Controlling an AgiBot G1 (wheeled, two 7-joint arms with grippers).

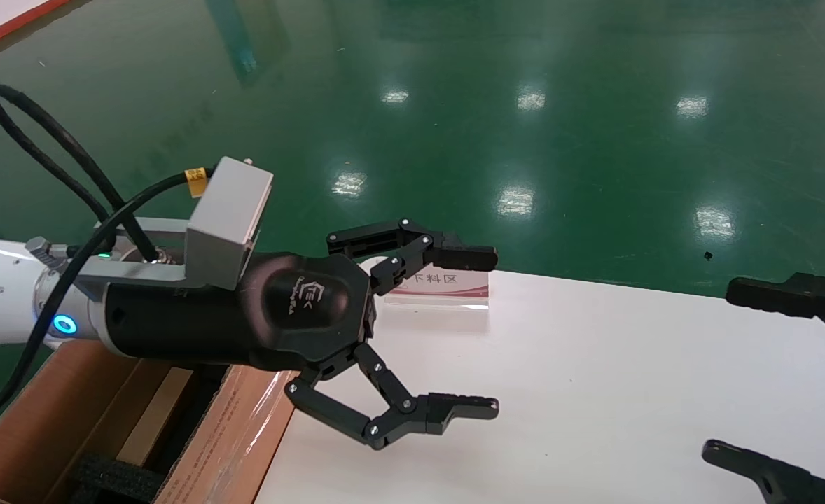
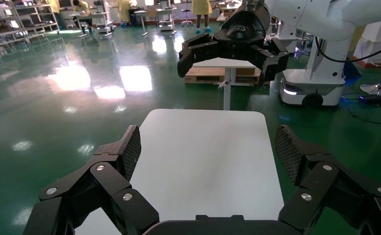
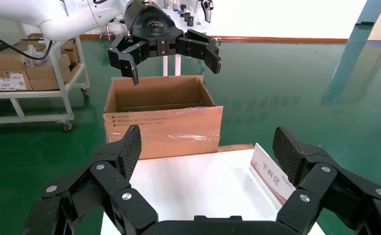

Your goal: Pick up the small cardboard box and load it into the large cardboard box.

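Left end effector (image 1: 419, 336) spread wide, nothing between the fingers, hanging just past the counter (image 1: 594, 392) edge with its fingertips over the white top. Right end effector (image 1: 791, 378) also spread and empty, at the opposite side of the counter, facing the left one across it.

Directly below and behind the left end effector: the large cardboard box (image 1: 69, 420), open top, flaps up, glossy clear tape on the flap (image 1: 237, 434) nearest the counter, black foam (image 1: 115, 476) visible inside. From the right wrist view the carton (image 3: 164, 120) sits just off the far counter edge, under the left end effector (image 3: 166, 49).

Just beyond the left end effector's upper finger: a small acrylic sign (image 1: 444, 290) standing on the counter, long side along the counter's back edge.

Small cardboard box: not visible in any view. Counter top shows only the sign. So its heading and long axis cannot be told. A tan strip (image 1: 153, 413) inside the carton could be a slim box or an inner flap; cannot tell which.

Risks, as a judgement: with no target in sight, either arm could close on air or on the sign. The left end effector hangs low over the carton, so a careless swing could catch the taped flap and shift the carton. The two end effectors face each other and could collide if both reach inward.
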